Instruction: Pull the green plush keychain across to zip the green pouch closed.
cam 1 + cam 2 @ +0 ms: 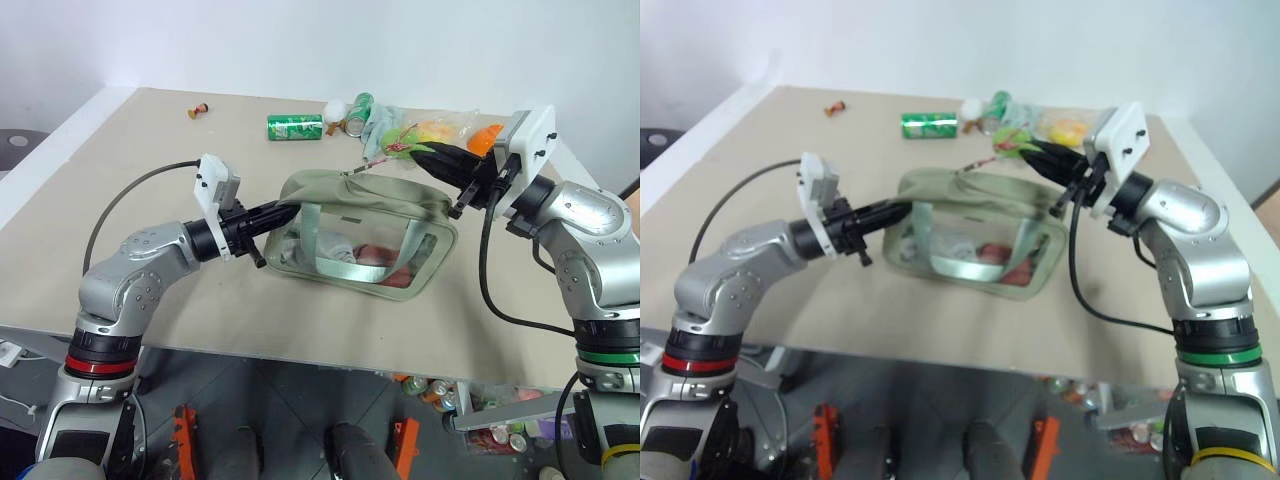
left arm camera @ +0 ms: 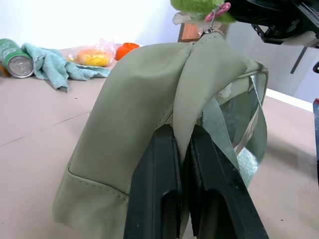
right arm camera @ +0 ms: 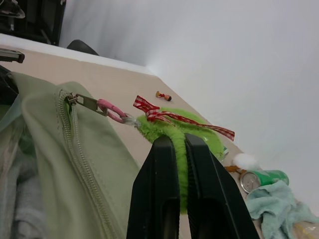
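Note:
The green pouch [image 1: 360, 232] lies on the table, with its clear side panel and strap facing me. My left gripper [image 1: 278, 211] is shut on a fold of fabric at the pouch's left end, and its fingers [image 2: 159, 179] pinch that cloth. The green plush keychain [image 3: 159, 127], tied with a red checked ribbon, hangs by a pink link from the zipper pull [image 3: 84, 102]. My right gripper [image 3: 174, 142] is shut on the plush, held above the pouch's far right side [image 1: 420, 150]. The link is stretched taut.
At the far side of the table lie a green soda can [image 1: 295, 127], a second can [image 1: 360, 104], a pale teal glove [image 1: 383, 126], a plastic bag with yellow and orange items [image 1: 455, 130], a white ball [image 1: 335, 108] and a small wooden figure [image 1: 200, 111].

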You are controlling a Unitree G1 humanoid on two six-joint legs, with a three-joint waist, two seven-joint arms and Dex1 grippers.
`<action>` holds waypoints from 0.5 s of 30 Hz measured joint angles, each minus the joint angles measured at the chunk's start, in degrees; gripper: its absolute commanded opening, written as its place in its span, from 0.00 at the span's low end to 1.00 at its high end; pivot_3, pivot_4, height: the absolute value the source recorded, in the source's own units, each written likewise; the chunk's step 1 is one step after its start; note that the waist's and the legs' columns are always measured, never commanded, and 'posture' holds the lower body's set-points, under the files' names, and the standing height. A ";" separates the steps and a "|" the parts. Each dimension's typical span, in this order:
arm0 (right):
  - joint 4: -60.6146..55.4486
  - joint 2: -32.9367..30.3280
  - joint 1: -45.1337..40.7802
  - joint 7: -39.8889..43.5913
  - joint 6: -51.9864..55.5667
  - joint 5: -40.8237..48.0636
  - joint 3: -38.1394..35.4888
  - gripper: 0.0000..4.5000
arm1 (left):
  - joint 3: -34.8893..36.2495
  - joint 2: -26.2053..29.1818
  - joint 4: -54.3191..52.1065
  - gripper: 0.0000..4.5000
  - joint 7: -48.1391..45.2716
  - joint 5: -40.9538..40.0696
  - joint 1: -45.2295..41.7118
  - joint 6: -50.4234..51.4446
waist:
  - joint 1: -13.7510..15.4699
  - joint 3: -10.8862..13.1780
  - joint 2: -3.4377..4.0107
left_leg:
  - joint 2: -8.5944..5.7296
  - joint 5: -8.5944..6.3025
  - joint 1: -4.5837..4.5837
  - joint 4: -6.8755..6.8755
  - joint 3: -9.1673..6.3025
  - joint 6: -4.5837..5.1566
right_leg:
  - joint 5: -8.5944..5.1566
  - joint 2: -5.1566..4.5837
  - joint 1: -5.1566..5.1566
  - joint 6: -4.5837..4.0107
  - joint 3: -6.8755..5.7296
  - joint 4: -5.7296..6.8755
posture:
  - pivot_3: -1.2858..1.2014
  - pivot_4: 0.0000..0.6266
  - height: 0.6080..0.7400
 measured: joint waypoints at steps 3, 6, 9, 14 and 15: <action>0.40 -1.46 -0.52 0.30 -0.27 0.02 0.00 0.00 | -0.75 0.03 -0.55 0.00 -0.43 0.16 0.15 -1.24 | 0.02 0.00 0.00 | -0.01 0.00 0.00 0.00 0.00 0.00 | 0.00 -0.01 0.00 0.00 0.00 0.00 | 0.52 0.24 1.00; 0.61 -3.25 -1.36 1.22 -0.11 0.21 0.00 0.00 | -2.40 0.99 -0.99 0.00 -1.05 2.55 0.34 -4.39 | 0.03 0.00 0.00 | -0.01 0.00 0.03 0.00 0.00 0.00 | 0.00 0.00 0.02 0.00 0.00 0.00 | 0.52 0.24 1.00; 8.53 -8.36 -3.24 -0.89 2.13 -0.47 -6.47 0.00 | -1.55 4.45 1.87 0.00 -0.75 6.73 3.99 -6.38 | 0.17 0.07 0.31 | -0.11 0.02 0.04 0.00 0.07 0.03 | -0.02 -0.11 0.02 -0.02 0.05 -0.01 | 0.52 0.24 1.00; 10.38 -10.06 -5.33 -1.05 3.05 -0.70 -9.84 0.00 | 0.57 3.68 5.73 0.00 1.35 8.46 4.14 -6.66 | 0.08 0.15 0.41 | -0.03 0.03 0.03 0.00 0.05 0.05 | 0.00 -0.02 -0.01 -0.05 0.03 -0.01 | 0.52 0.24 1.00; 10.40 -10.06 -5.33 -0.99 3.05 -0.75 -10.33 0.00 | 0.57 3.40 5.80 0.00 1.50 8.51 4.06 -6.66 | 0.05 0.15 0.41 | -0.02 0.03 0.03 0.00 0.05 0.05 | 0.00 -0.01 -0.01 -0.05 0.03 0.00 | 0.52 0.24 1.00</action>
